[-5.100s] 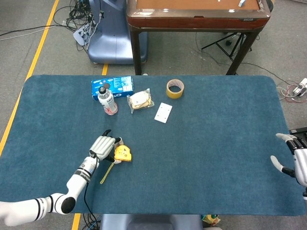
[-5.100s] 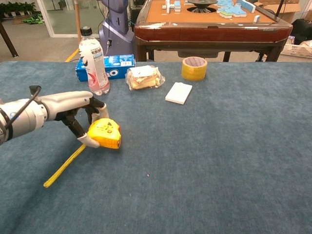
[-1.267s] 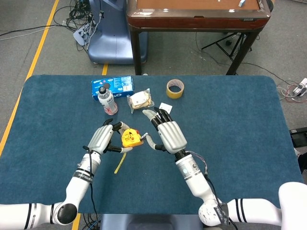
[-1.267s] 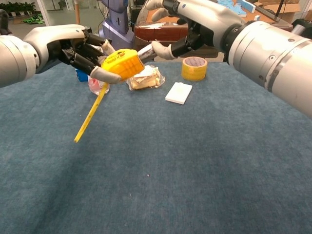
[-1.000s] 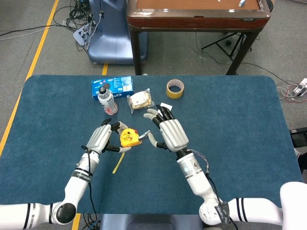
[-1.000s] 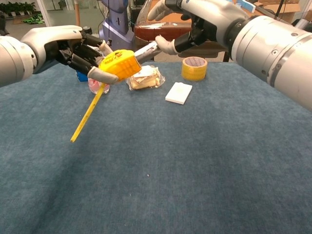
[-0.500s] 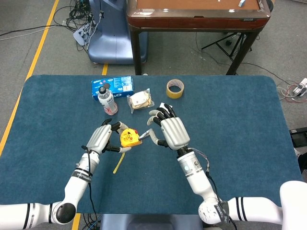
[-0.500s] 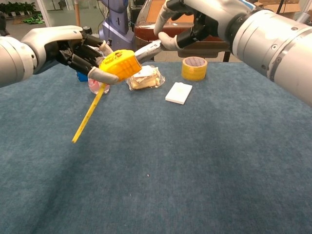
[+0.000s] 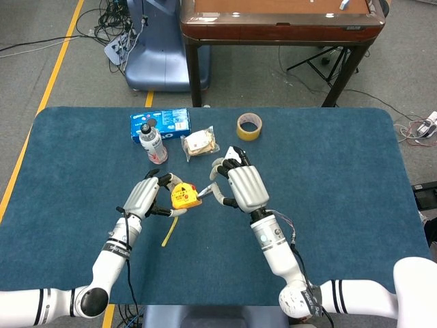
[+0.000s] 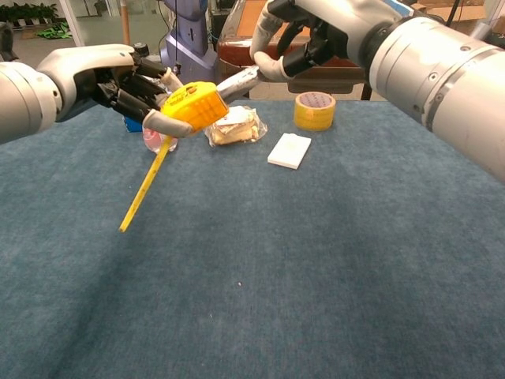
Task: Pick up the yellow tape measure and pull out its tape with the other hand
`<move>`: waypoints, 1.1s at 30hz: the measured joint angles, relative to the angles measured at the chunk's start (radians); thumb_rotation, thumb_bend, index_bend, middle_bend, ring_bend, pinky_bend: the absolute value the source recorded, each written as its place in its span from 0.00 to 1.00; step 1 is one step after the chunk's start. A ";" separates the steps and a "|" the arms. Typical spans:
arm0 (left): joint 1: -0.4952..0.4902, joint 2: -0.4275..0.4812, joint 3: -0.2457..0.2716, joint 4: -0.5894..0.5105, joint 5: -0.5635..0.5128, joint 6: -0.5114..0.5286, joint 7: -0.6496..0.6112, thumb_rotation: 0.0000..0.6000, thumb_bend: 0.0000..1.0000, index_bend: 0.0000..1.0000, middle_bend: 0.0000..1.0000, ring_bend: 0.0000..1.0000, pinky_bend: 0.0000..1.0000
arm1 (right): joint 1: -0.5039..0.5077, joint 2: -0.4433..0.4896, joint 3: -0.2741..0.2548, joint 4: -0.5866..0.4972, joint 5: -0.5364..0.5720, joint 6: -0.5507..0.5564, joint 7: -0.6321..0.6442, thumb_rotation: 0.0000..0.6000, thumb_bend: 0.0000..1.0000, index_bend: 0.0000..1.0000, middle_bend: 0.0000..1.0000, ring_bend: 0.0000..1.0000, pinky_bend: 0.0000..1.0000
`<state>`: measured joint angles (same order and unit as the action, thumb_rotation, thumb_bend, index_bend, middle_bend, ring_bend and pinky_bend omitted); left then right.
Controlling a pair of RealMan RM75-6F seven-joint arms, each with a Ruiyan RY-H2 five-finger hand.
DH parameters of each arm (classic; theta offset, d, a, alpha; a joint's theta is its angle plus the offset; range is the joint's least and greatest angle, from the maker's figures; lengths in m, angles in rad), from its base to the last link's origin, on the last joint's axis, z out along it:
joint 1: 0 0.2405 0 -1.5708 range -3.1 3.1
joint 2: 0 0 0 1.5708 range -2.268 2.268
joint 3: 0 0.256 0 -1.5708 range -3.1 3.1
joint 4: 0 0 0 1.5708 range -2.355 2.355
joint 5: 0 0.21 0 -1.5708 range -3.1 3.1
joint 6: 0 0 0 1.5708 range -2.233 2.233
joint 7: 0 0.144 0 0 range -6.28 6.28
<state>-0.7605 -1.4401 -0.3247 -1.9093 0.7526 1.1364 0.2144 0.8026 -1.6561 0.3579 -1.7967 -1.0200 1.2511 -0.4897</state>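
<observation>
My left hand [image 9: 143, 198] grips the yellow tape measure [image 9: 184, 197] and holds it above the blue table. In the chest view the left hand [image 10: 126, 85] wraps the tape measure [image 10: 193, 105] from the left. A yellow strip [image 10: 144, 192] hangs down from it toward the cloth. My right hand [image 9: 243, 186] is close on the right, fingers curled. In the chest view the right hand [image 10: 304, 35] has its thumb tip against a narrow grey piece at the case's right end. Whether it pinches the tape's tip is hidden.
Behind the hands stand a water bottle [image 9: 153, 145] and a blue box [image 9: 160, 122]. A wrapped snack [image 9: 199, 143], a white card [image 10: 289, 150] and a roll of yellow tape [image 9: 248, 126] lie nearby. A wooden table [image 9: 280, 24] stands beyond the far edge.
My right hand has closed in on the tape measure and its fingers have curled further in. The left hand keeps the case almost still.
</observation>
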 measured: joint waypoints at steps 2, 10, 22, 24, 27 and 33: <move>0.000 0.000 0.000 0.002 0.000 -0.002 -0.002 1.00 0.12 0.54 0.54 0.38 0.04 | 0.000 0.002 -0.001 -0.001 -0.003 -0.001 0.002 1.00 0.54 0.49 0.37 0.33 0.00; 0.000 0.000 0.001 0.010 0.001 -0.007 -0.006 1.00 0.12 0.54 0.54 0.38 0.04 | -0.007 0.005 -0.012 -0.010 -0.016 0.005 0.010 1.00 0.53 0.49 0.50 0.40 0.00; 0.003 0.000 0.001 0.017 0.001 -0.012 -0.016 1.00 0.12 0.54 0.54 0.38 0.04 | -0.013 0.003 -0.013 -0.013 -0.030 0.011 0.032 1.00 0.51 0.49 0.56 0.47 0.00; 0.002 -0.001 0.001 0.019 0.002 -0.012 -0.016 1.00 0.12 0.54 0.54 0.38 0.04 | -0.013 0.001 -0.013 -0.012 -0.031 0.011 0.038 1.00 0.52 0.49 0.57 0.47 0.00; 0.001 -0.001 0.001 0.019 0.002 -0.014 -0.017 1.00 0.12 0.54 0.54 0.38 0.04 | -0.015 0.000 -0.013 -0.011 -0.036 0.010 0.049 1.00 0.55 0.50 0.57 0.47 0.00; 0.000 -0.004 0.000 0.023 0.001 -0.016 -0.018 1.00 0.12 0.54 0.54 0.38 0.04 | -0.019 -0.004 -0.012 -0.003 -0.046 0.007 0.082 1.00 0.61 0.52 0.57 0.47 0.00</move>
<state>-0.7607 -1.4444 -0.3250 -1.8862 0.7534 1.1204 0.1962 0.7835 -1.6606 0.3462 -1.8000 -1.0662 1.2585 -0.4081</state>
